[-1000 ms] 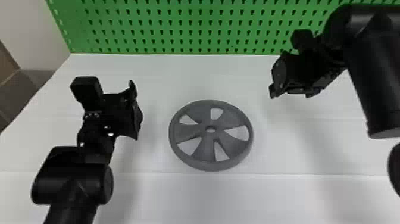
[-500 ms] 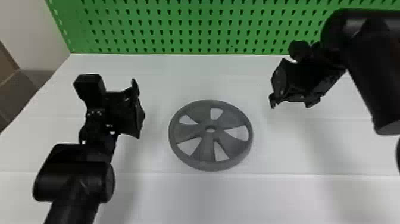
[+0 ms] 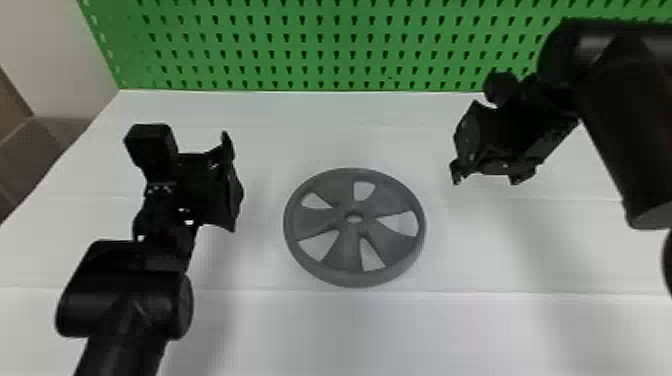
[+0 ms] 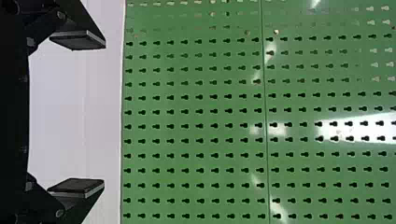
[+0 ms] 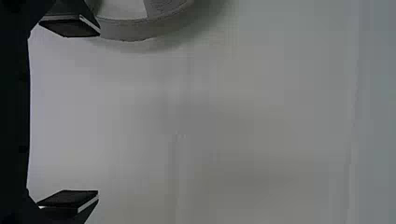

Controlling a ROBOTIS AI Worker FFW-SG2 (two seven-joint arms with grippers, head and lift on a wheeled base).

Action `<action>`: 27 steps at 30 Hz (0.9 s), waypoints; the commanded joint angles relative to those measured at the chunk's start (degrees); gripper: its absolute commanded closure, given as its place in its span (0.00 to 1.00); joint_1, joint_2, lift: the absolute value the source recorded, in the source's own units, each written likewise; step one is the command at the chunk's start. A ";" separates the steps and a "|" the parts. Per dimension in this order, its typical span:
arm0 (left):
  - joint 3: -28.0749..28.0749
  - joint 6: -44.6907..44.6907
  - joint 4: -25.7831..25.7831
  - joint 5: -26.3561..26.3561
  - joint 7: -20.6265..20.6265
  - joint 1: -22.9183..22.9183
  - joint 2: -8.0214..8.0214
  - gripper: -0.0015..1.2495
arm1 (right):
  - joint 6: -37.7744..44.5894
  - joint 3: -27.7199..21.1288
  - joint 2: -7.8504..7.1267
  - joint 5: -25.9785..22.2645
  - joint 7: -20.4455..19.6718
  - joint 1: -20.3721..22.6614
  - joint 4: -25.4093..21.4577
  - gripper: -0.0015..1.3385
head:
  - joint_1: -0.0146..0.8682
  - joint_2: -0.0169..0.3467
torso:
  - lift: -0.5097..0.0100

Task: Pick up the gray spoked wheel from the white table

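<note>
Flat on the white table lies the gray spoked wheel, between the two arms. My left gripper is above the table on the wheel's left, apart from it; in the left wrist view the left gripper stands open with nothing between its fingers. On the wheel's far right side, my right gripper is held over the table, not touching the wheel. The right wrist view has the right gripper open and nothing held, with part of the wheel rim close to one finger.
A green pegboard stands along the table's back edge and also lies ahead of the left gripper. Brown boxes or panels are at the far left, beyond the table's left edge.
The right gripper has tilted further downward and come slightly nearer the table's front, its arm shifting a little. The left gripper has moved slightly to the right. The wheel has stayed where it was.
</note>
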 commanded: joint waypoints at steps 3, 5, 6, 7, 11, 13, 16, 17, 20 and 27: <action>-0.02 0.00 0.00 -0.10 0.00 -0.03 0.00 0.18 | 0.08 -1.34 0.70 0.00 -0.07 0.88 0.02 0.06 | 0.90 0.20 | 0.79; -0.10 0.09 0.00 -0.19 0.00 -0.03 0.00 0.18 | 0.08 -1.60 0.88 0.00 0.02 1.06 0.11 0.06 | 0.90 0.20 | 0.79; -0.10 0.09 0.00 -0.27 0.00 -0.03 0.00 0.18 | 0.08 -1.60 1.05 0.00 0.02 1.06 0.11 0.06 | 0.90 0.20 | 0.79; -0.19 0.18 0.00 -0.27 0.00 -0.12 0.00 0.18 | 0.08 -1.60 1.23 0.00 0.02 0.97 0.20 0.06 | 0.90 0.20 | 0.79; -0.37 0.35 0.00 -0.36 0.00 -0.21 0.09 0.18 | 0.08 -1.95 2.20 0.00 0.02 1.15 0.55 0.06 | 0.90 0.20 | 0.79; -0.37 0.44 0.00 -0.36 0.00 -0.30 0.09 0.18 | 0.08 -1.95 2.72 0.00 -0.07 1.23 0.63 0.06 | 0.90 0.20 | 0.79; -0.63 0.62 0.00 -0.45 0.00 -0.38 0.09 0.18 | 0.08 -1.69 3.43 0.09 -0.07 1.23 0.90 0.06 | 0.90 0.20 | 0.79; -0.72 0.62 0.00 -0.63 0.00 -0.47 0.09 0.18 | 0.08 -1.52 3.69 0.00 0.02 1.23 1.07 0.06 | 0.90 0.20 | 0.79; -1.07 0.79 0.00 -0.80 0.00 -0.56 0.26 0.18 | 0.08 -1.60 4.39 0.00 0.02 1.23 1.69 0.06 | 0.90 0.20 | 0.79; -1.69 1.14 0.00 -0.71 0.00 -0.82 0.88 0.18 | 0.08 -1.69 6.06 0.00 -0.07 1.15 1.78 0.06 | 0.90 0.20 | 0.79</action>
